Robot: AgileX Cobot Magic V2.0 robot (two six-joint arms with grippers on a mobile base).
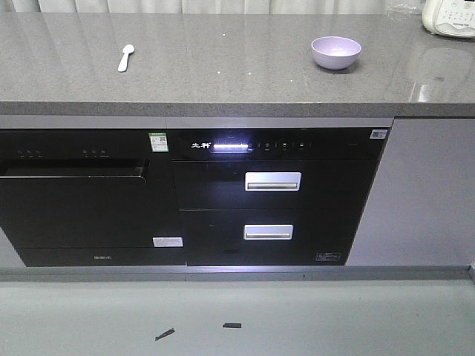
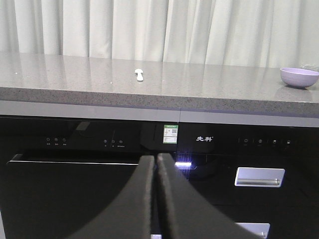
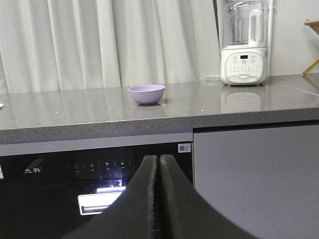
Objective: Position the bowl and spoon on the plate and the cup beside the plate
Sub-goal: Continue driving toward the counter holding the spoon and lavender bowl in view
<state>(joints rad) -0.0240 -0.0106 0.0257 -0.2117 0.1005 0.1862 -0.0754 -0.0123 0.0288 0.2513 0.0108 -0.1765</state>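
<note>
Grey speckled stone worktop [image 1: 223,67] runs the full width of the scene, backed by a pale pleated curtain [image 2: 149,30].

Spoon [image 1: 126,57]: lies flat on the left part of the worktop, head toward the far side, handle angled toward the near edge. Nothing touches it.

Bowl [image 1: 336,52]: stands upright, opening upward, on the right part of the worktop. It is well apart from the spoon and touches nothing else.

White blender [image 3: 244,45]: stands at the far right of the worktop near the curtain, to the right of the bowl and clear of it.

Below the worktop, black glass appliance fronts [image 1: 89,200] fill the left and centre. The centre unit carries a lit strip [image 1: 230,146] on its control panel and two silver drawer handles [image 1: 272,181], one above the other. A green sticker [image 1: 157,141] sits on the left unit's panel.

Left end effector [image 2: 155,159]: fingers pressed together, holding nothing, positioned in front of the black fronts and above worktop level.

Right end effector [image 3: 158,158]: fingers likewise together, holding nothing, also above worktop level, with the bowl beyond it.
</note>
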